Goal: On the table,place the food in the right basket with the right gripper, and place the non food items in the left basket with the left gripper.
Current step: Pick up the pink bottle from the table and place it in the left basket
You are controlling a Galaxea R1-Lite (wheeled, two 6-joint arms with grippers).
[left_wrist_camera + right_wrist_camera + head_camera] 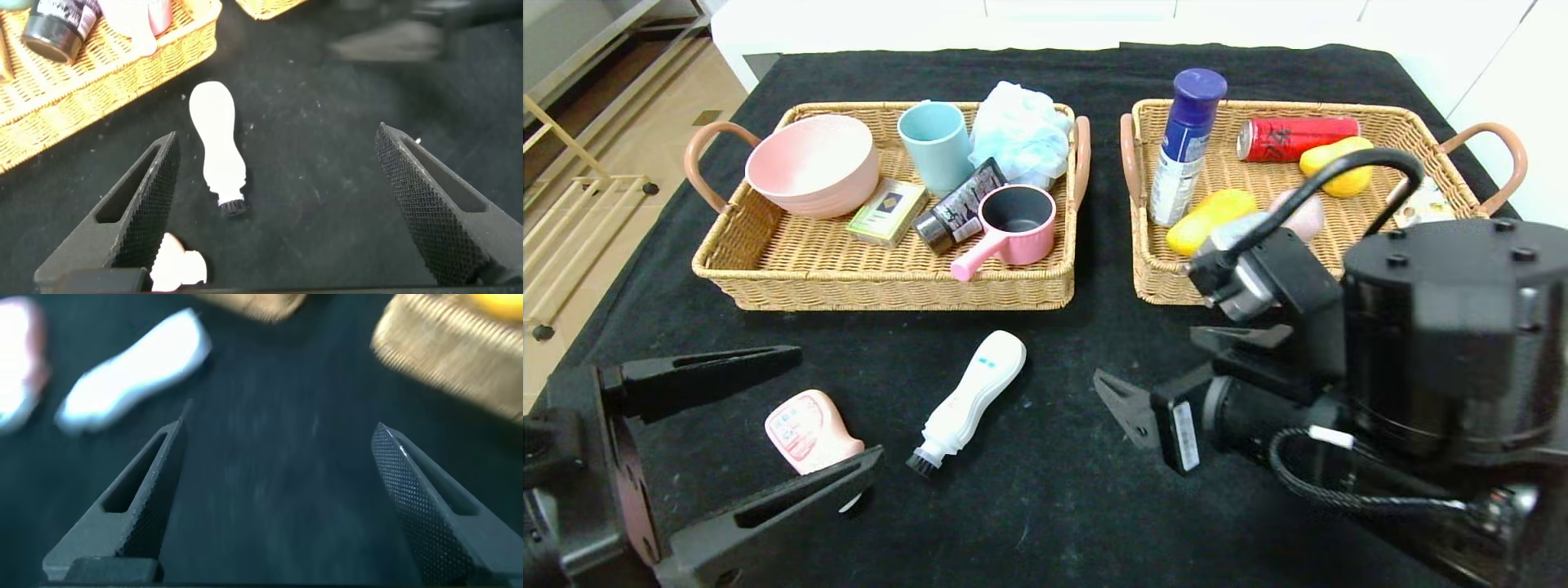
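While two things are left lying on the black fuzzy worktop (1045, 506), the food is already seen inside the right woven wicker basket (1413, 122): the long yellow fruit (1210, 219), the grey-pink egg-shaped lump (1305, 214) and the tall white-and-blue can with a blue cap (1186, 145), which is stood upright.

The small pink saucepan with a dark inside (1011, 229) is found in the left woven wicker basket (768, 261), so that one is judged done too.

The white bottle with a brush tip (970, 400) is laid flat on the cloth, near the pink bottle with a white cap (810, 431). Both are not food, so they are meant for the left basket.

The left gripper (837, 412) is held well above the cloth with its jaws wide apart, and the pink bottle is placed between them, most likely so it can be grabbed next. It is not squeezed yet.

The right gripper (278, 498) is held low over bare cloth, in front of the right basket, with its jaws apart and nothing in them.
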